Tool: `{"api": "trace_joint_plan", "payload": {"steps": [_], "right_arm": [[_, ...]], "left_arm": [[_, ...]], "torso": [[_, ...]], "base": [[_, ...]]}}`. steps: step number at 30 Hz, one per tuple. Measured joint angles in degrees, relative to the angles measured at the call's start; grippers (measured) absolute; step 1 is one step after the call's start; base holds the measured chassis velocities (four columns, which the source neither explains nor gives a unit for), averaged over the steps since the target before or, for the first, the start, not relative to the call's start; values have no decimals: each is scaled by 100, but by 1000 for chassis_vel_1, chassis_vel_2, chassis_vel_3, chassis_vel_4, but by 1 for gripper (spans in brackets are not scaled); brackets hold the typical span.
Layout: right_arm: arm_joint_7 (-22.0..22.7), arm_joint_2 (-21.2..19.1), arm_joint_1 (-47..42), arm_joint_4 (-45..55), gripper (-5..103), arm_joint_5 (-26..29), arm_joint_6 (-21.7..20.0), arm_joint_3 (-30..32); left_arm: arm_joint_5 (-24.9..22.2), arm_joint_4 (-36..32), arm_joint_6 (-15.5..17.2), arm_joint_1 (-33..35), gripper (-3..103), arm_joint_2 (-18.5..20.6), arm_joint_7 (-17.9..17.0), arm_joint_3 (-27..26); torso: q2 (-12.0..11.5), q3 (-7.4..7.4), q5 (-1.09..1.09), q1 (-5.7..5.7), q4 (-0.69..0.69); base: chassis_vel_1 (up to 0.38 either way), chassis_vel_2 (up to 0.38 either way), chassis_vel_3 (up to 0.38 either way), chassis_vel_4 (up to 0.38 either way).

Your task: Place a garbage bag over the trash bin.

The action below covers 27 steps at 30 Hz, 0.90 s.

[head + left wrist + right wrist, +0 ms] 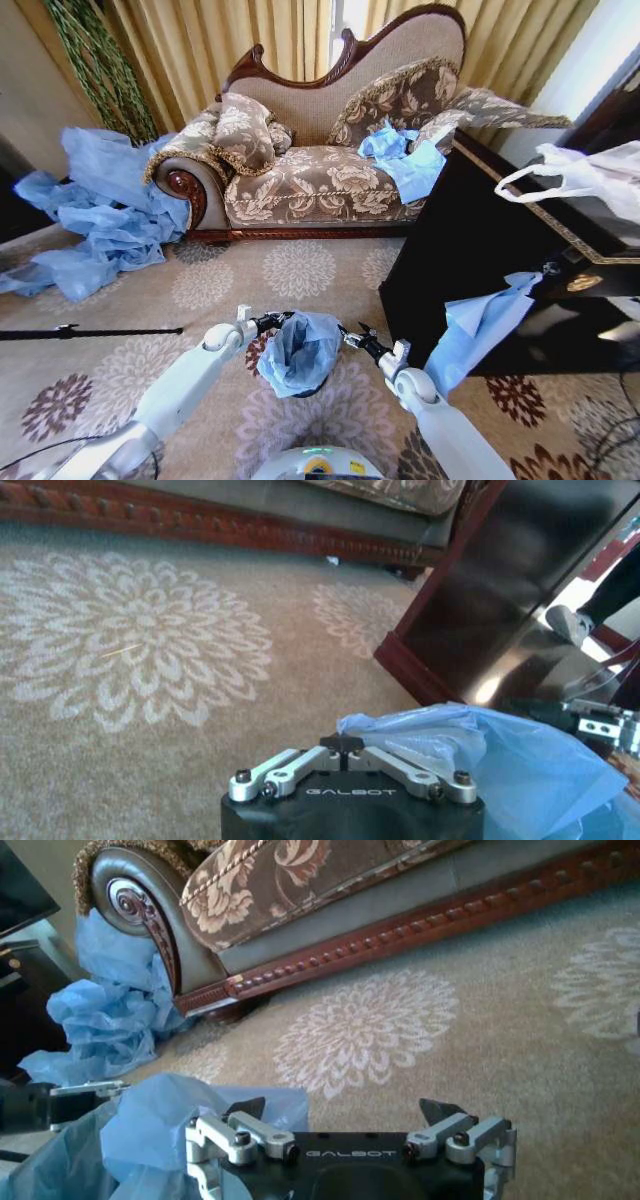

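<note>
Head view: garbage bag [300, 350] between left hand [272, 322], apparently pinched together, and spread right hand [357, 338]; cabinet [470, 260] beside.

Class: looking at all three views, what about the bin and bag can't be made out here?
- Trash bin: head view, nearly all draped by the garbage bag.
- Bag's far rim: left wrist view, cut by the edge.
- Left end effector grip: fingers meet at the bag's edge; whether they pinch it is unclear.

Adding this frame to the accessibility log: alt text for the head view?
A small black trash bin stands on a floral carpet, draped with a crinkly light blue garbage bag, with the left gripper at one edge and the right gripper at the other. Behind stand a patterned sofa and a heap of blue plastic sheeting.
</note>
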Motion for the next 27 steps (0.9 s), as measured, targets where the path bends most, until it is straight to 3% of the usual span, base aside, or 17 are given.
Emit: {"api": "trace_joint_plan", "payload": {"steps": [3,4,15,27], "right_arm": [[6,-1,11,0,100,1,-5,-9],[10,-1,12,-2,100,2,-10,-16],[29,45,13,-31,100,-52,-18,-80],[42,81,-11,-33,100,-91,-18,-96]], "left_arm": [[18,-4,21,32,0,53,30,-72],[25,-2,38,46,0,76,46,-103],[-51,-89,-16,91,0,192,164,-243],[80,587,-133,-217,0,99,434,-21]], "torso": [[-1,1,0,1,0],[-2,3,-1,1,7],[-2,0,4,1,6],[-1,-1,6,0,5]], "base": [[0,0,0,0],[0,0,0,0],[0,0,0,0],[0,0,0,0]]}}
